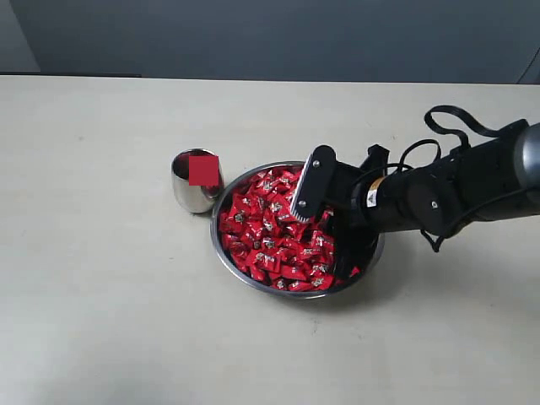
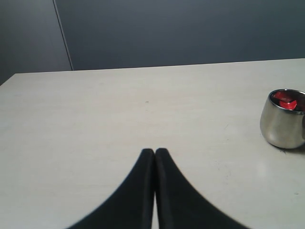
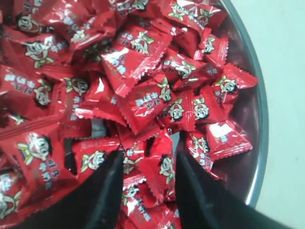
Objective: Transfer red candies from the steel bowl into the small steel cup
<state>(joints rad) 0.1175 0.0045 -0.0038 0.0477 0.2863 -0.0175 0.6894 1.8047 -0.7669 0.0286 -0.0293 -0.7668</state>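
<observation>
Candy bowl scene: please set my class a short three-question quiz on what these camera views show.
1. True or false: the left gripper is shut above bare table.
2. What lies in the cup? A nothing; B red candies; C water.
3. Which gripper hangs over the bowl, and are its jaws open or shut?
Key: 1 true. 2 B. 3 the right gripper, open.
</observation>
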